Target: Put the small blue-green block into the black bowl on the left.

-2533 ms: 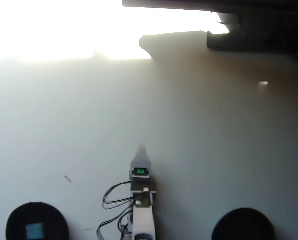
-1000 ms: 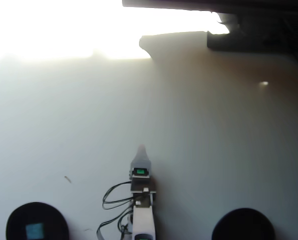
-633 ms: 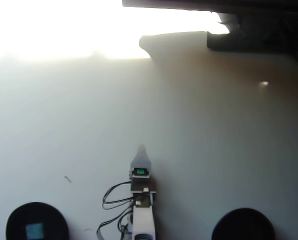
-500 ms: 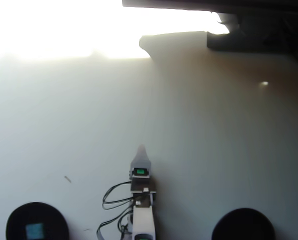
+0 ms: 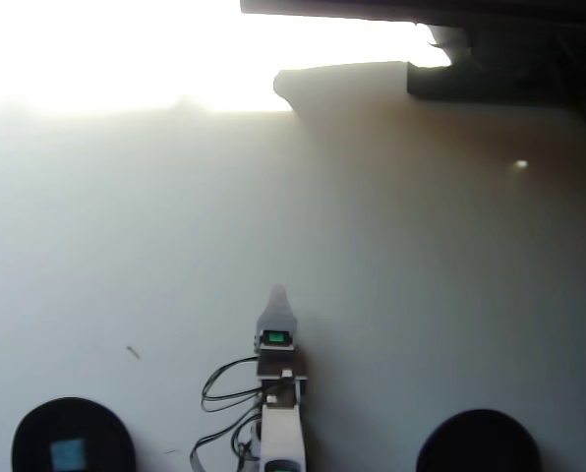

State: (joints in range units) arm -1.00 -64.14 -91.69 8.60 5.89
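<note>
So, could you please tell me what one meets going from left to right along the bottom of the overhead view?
Black bowl holding the small blue-green block → black cables → the arm with its tool → second black bowl, which looks empty.

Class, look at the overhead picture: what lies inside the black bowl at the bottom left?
Inside the black bowl lies the small blue-green block. The picture's lower edge cuts the bowl off, so its near part cannot be seen.
</note>
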